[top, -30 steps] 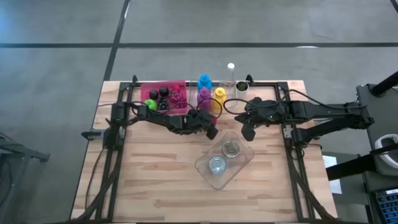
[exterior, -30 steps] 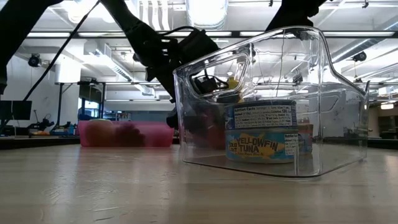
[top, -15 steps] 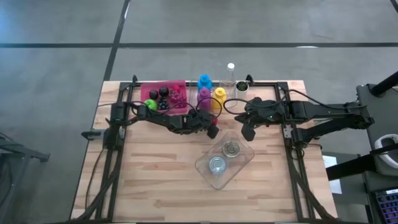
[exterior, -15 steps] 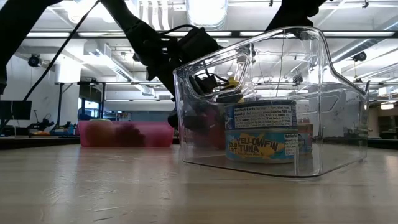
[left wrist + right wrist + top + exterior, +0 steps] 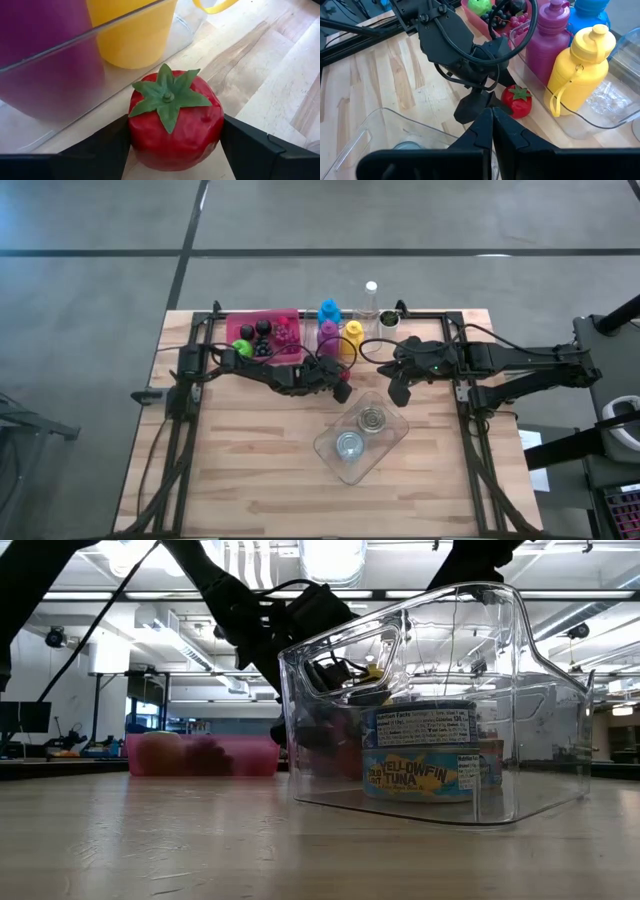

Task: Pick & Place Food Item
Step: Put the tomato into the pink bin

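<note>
A red toy tomato (image 5: 172, 125) with a green leaf top stands on the wooden table beside the clear tray that holds the purple (image 5: 45, 55) and yellow (image 5: 135, 35) bottles. My left gripper (image 5: 175, 137) reaches it from the table's left, one finger on each side; the high view shows the tomato (image 5: 342, 392) at its tip. My right gripper (image 5: 492, 125) hangs shut above the table, right of the tomato (image 5: 518, 101), holding nothing. A clear bin (image 5: 395, 442) near the table's middle holds two cans (image 5: 372, 419). My left gripper has the tomato's two opposite side walls (image 5: 137, 135) between its fingers (image 5: 100, 150), low on the body. The fingers come slanting down from the table's left. The tomato stands upright on the table, leaf top up.
A pink tray (image 5: 292, 315) with toy fruit stands at the far left. Blue, purple and yellow bottles (image 5: 352, 333) stand at the far middle, with a clear bottle (image 5: 371, 295) and a small white pot (image 5: 388, 319) behind. The bin (image 5: 540, 690) fills the low view, a tuna can (image 5: 420, 770) inside.
</note>
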You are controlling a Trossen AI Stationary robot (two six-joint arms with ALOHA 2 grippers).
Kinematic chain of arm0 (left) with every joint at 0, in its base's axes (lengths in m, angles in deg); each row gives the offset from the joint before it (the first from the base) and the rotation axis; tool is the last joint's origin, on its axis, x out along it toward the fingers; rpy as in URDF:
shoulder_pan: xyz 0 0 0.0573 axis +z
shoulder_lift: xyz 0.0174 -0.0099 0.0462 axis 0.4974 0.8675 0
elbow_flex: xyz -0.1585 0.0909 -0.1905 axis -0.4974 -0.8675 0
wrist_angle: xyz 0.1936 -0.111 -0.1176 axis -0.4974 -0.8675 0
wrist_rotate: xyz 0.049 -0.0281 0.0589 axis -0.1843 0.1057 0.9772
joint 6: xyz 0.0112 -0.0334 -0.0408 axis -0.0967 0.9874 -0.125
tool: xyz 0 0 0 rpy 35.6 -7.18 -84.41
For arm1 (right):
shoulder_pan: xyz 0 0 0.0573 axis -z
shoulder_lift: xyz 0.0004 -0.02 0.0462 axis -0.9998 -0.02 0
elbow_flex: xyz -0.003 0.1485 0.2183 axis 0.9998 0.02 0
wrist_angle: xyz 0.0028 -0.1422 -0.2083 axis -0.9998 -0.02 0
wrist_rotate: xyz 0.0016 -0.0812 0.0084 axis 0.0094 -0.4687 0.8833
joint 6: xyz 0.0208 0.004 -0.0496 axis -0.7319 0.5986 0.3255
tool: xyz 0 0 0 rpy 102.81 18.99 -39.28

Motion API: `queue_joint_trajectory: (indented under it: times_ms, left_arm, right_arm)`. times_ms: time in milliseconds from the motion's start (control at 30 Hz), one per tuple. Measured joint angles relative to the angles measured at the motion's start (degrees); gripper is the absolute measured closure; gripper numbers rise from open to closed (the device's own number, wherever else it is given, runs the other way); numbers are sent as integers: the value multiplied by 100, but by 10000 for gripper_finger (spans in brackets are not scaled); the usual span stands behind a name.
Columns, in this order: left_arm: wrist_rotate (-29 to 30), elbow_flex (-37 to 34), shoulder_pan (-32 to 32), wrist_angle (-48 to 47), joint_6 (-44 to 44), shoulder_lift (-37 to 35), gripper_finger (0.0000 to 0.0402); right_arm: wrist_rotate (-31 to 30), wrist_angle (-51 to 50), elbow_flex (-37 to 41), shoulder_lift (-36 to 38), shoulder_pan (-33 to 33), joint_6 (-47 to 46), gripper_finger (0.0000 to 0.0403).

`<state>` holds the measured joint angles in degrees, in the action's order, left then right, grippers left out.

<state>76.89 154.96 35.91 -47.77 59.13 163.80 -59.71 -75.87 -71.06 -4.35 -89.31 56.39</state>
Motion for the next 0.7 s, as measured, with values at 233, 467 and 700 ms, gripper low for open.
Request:
queue_joint_trajectory:
  times_ms: [233, 467, 700]
  left_arm:
    - [-20, 0, 0, -5, -46, -65, 128]
    - [-24, 0, -3, -23, -63, -174, 121]
    - [-366, 0, -15, -251, -63, -523, 127]
  right_arm:
    - [-2, -1, 0, -2, 1, 0, 394]
    - [0, 0, -2, -4, 1, 0, 394]
    - [1, -3, -2, -4, 1, 2, 394]
